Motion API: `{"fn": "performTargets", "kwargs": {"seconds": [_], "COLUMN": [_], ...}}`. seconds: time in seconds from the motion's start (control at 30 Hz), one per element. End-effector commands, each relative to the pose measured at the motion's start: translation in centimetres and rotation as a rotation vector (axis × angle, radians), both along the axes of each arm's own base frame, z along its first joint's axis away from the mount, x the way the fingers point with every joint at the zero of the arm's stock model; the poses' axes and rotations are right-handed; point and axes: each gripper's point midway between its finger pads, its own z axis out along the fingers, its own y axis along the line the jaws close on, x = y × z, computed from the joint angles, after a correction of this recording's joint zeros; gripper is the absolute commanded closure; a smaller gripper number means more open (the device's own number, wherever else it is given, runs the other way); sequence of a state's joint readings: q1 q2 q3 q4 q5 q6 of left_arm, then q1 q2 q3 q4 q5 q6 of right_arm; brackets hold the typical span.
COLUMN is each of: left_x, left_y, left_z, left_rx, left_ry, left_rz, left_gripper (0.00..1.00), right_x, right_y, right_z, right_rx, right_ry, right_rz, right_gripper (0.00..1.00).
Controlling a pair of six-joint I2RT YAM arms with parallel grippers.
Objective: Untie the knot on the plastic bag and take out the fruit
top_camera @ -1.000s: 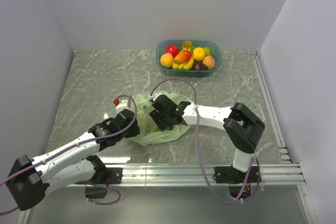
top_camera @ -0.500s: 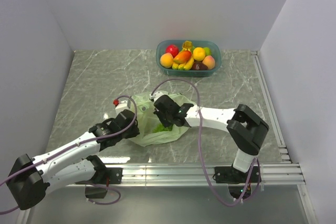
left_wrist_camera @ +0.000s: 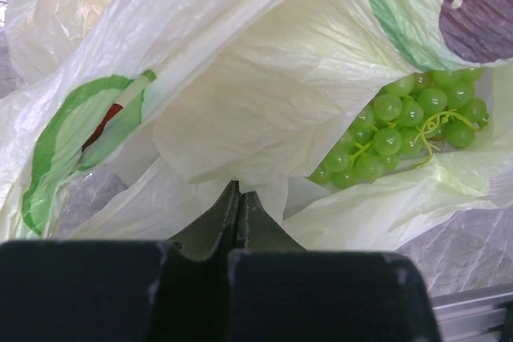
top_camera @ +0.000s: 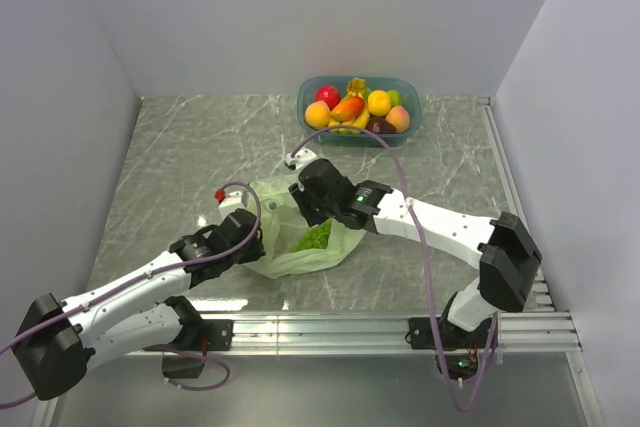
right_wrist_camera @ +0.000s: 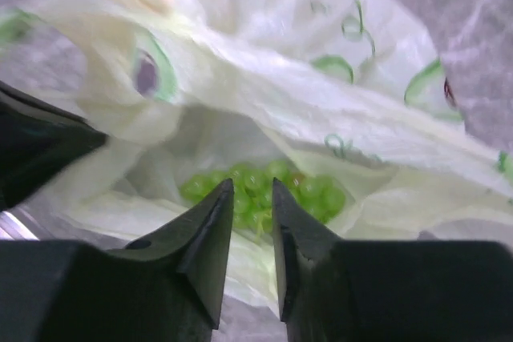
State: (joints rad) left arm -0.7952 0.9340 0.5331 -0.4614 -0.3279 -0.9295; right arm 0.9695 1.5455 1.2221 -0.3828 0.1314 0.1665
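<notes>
**Top external view.** Plastic bag, pale green, lay crumpled on the marble table, just toward 6 o'clock of the table's centre. Its mouth gaped, and a green grape bunch showed inside. Left gripper met the bag's 9 o'clock edge. Right gripper hung over its 12 o'clock edge, with the forearm running off toward 4 o'clock. Teal bowl sat against the back wall at 12 o'clock, well apart from the bag and heaped with toy fruits. Bare marble lay open from 9 to 11 o'clock and again at 2 to 3 o'clock. An aluminium rail bounded the 6 o'clock edge, close below the bag.

**Left wrist view.** Left gripper had its fingers pressed together, pinching a fold of the plastic bag. Green grape bunch lay at 2 o'clock from the tips, under an overhanging sheet of plastic. Marble showed at the 4 o'clock corner.

**Right wrist view.** Right gripper had its fingers parted by a narrow slit with nothing between them. They were poised above the open plastic bag. Green grape bunch lay straight ahead of the tips, ringed by plastic walls on all sides. View was blurred.
</notes>
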Motion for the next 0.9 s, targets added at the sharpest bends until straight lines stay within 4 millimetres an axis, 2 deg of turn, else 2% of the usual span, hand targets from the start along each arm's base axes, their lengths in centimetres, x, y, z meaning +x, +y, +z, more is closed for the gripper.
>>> {"fn": "performTargets", "kwargs": {"seconds": [0.0, 0.07, 0.17, 0.27, 0.43, 0.57, 0.7, 0.73, 0.8, 0.87], "left_x": [0.6, 0.5, 0.5, 0.5, 0.3, 0.2, 0.3, 0.2, 0.2, 0.1], "left_y": [0.4, 0.5, 0.6, 0.3, -0.2, -0.3, -0.5, -0.4, -0.4, -0.4], "left_z": [0.8, 0.8, 0.9, 0.7, 0.3, 0.4, 0.6, 0.6, 0.6, 0.5], "left_rx": [0.007, 0.007, 0.003, -0.004, -0.002, -0.009, -0.019, -0.016, -0.014, -0.013], "left_ry": [-0.026, -0.024, -0.027, -0.022, 0.003, 0.001, -0.003, -0.002, 0.000, 0.004], "left_rz": [0.032, 0.039, 0.052, 0.040, 0.009, 0.002, 0.002, 0.000, 0.002, -0.002], "left_gripper": [1.00, 0.99, 0.99, 0.99, 0.99, 0.99, 1.00, 0.99, 0.99, 1.00], "right_x": [-0.8, -1.4, -2.1, -2.4, -2.3, -2.2, -2.1, -1.7, -1.2, -0.6], "right_y": [-3.1, -3.3, -2.9, -2.1, -0.9, -1.7, -2.4, -2.0, -2.4, -2.3], "right_z": [-4.4, -4.9, -5.2, -6.4, -8.4, -11.3, -13.2, -13.3, -14.1, -14.2], "right_rx": [-0.161, -0.121, -0.051, -0.015, 0.015, -0.014, -0.023, 0.003, -0.005, -0.003], "right_ry": [0.120, 0.197, 0.291, 0.354, 0.417, 0.452, 0.451, 0.444, 0.423, 0.400], "right_rz": [-0.124, -0.248, -0.371, -0.442, -0.512, -0.612, -0.673, -0.680, -0.696, -0.697], "right_gripper": [0.61, 0.52, 0.45, 0.42, 0.42, 0.42, 0.41, 0.42, 0.44, 0.54]}}
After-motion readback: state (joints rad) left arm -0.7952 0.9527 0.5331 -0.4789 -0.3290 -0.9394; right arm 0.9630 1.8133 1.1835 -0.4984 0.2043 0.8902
